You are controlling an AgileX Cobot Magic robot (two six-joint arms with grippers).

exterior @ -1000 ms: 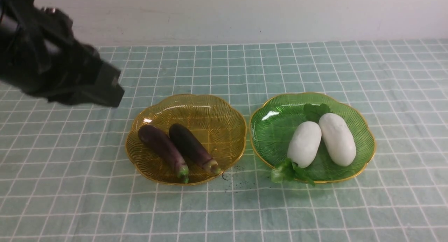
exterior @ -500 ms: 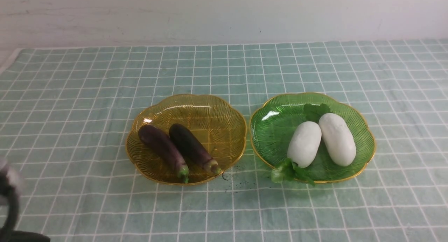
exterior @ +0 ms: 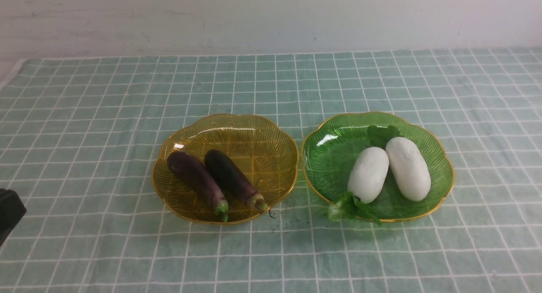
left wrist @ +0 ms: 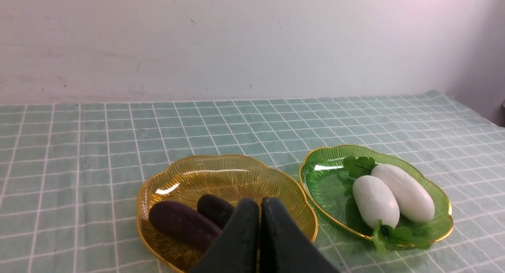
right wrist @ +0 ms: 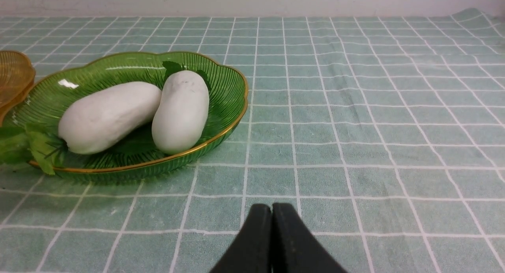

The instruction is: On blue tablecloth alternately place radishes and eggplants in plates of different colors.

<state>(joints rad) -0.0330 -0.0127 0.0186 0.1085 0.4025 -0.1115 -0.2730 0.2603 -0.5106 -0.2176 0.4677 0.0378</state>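
The left claw (left wrist: 259,233) is seen with its two dark fingers pressed together, nothing held between them; it is poised above the cloth on the near side of the amber plate (left wrist: 177,178), apart from it. In the front view only a dark corner of the left arm (exterior: 8,212) is seen at the left edge. The right claw (right wrist: 272,237) is likewise closed on nothing, low over the blue tablecloth (right wrist: 355,107), well apart from the green plate (right wrist: 221,123).

The surface is covered wholly by the tablecloth. The amber plate is set just beside the green plate (exterior: 322,157), rims nearly touching. In the amber plate two eggplants (exterior: 199,181) (exterior: 233,178) are laid side by side, touching, their green stem ends pointed toward the near rim. In the green plate two radishes (exterior: 368,174) (exterior: 408,168) are laid side by side, touching; the leafy sprig (exterior: 347,208) of one is draped over the near rim, the sprig (exterior: 381,134) of the other is turned toward the far rim.
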